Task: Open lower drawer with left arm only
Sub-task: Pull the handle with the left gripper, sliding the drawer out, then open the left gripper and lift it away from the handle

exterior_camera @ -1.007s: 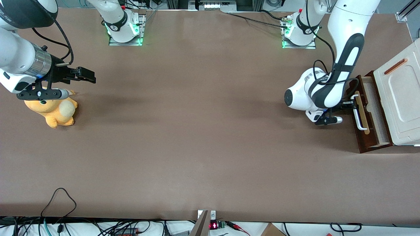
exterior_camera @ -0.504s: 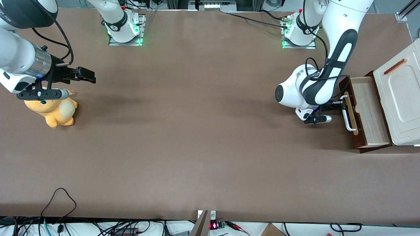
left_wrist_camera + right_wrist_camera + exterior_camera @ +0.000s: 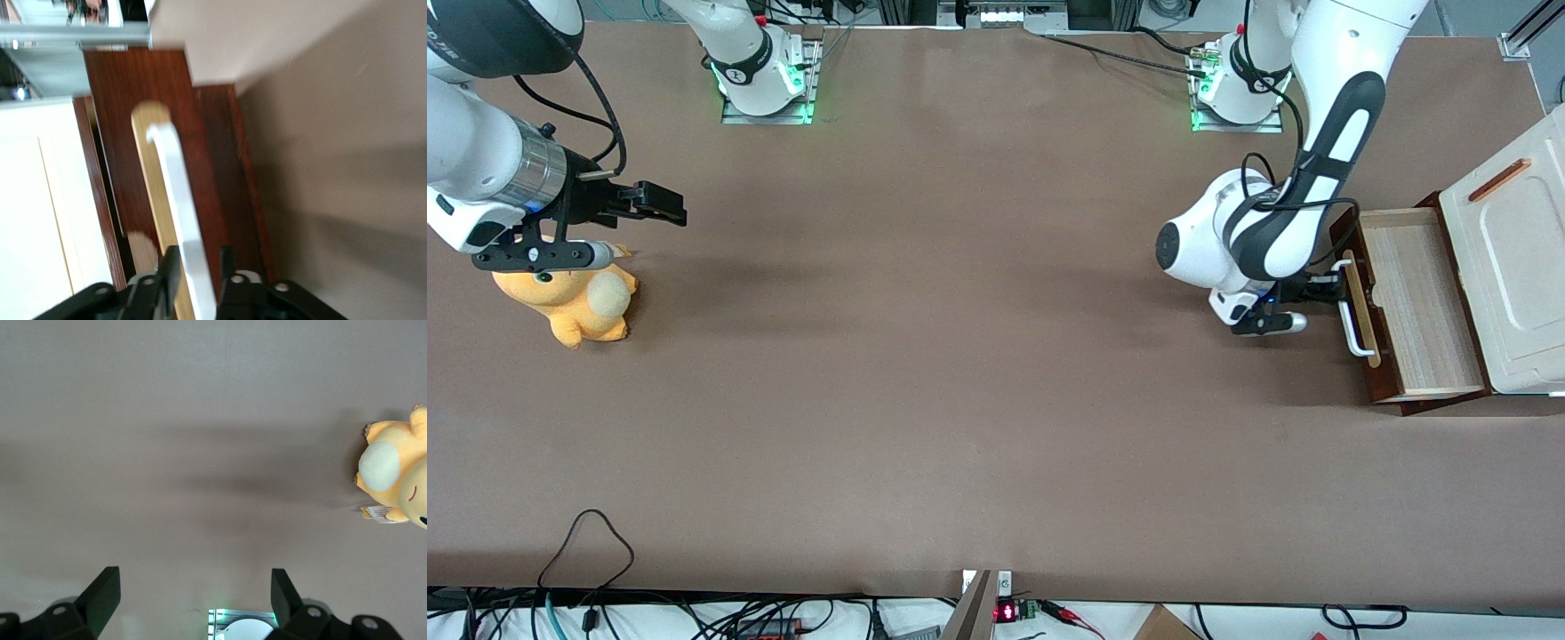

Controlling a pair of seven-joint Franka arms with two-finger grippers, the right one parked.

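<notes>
The lower drawer (image 3: 1414, 302) stands pulled well out from under the cream-white cabinet top (image 3: 1512, 267), with its pale wood inside showing. Its dark red-brown front (image 3: 1344, 233) carries a white bar handle (image 3: 1352, 334) on a pale wood strip. The left arm (image 3: 1316, 178) reaches down in front of the drawer. Its black gripper (image 3: 1332, 289) is shut on the handle near the back end of the bar. In the left wrist view the gripper (image 3: 198, 273) has one finger on each side of the white handle (image 3: 175, 187), against the red-brown front (image 3: 133, 80).
The cabinet stands at the working arm's end of the brown table (image 3: 960, 356). An orange plush toy (image 3: 574, 302) lies at the parked arm's end and also shows in the right wrist view (image 3: 393, 480). Cables (image 3: 587, 542) hang at the table's near edge.
The gripper has drawn back toward the parked arm's end with the handle in it. The drawer has slid farther out, and more of its pale wood inside shows.
</notes>
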